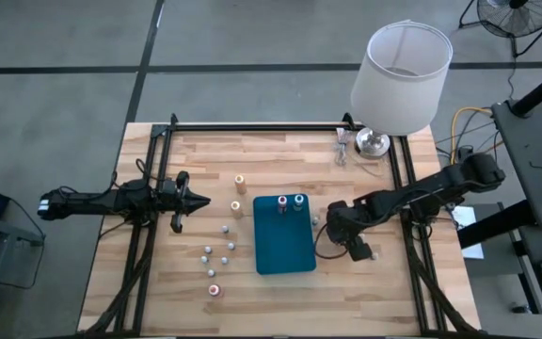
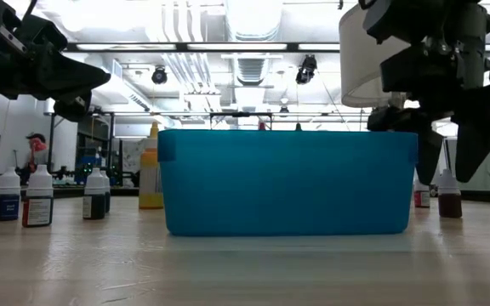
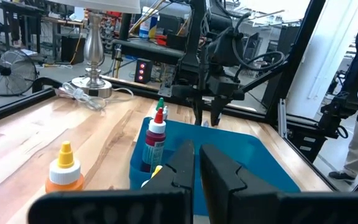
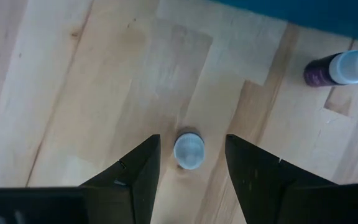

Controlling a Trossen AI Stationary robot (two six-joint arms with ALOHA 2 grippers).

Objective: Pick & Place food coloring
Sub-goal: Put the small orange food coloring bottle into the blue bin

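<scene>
The food coloring bottles stand upright on the wooden table. Two with coloured tops (image 1: 290, 201) stand in the far end of the teal tray (image 1: 285, 250), and orange-topped (image 1: 239, 182) and small whitish ones (image 1: 219, 254) stand left of it. Right of the tray, my right gripper (image 4: 190, 163) points down, open, its fingers on either side of a small white-capped bottle (image 4: 189, 150) without touching it. A purple bottle (image 4: 337, 68) stands nearby. My left gripper (image 1: 196, 200) waits shut at the table's left.
A lamp with a white shade (image 1: 401, 75) and a metal base (image 1: 374, 143) stands at the far right corner. Black frame rails (image 1: 252, 127) run along the table's far edge and sides. A person (image 2: 34, 149) shows in the room behind.
</scene>
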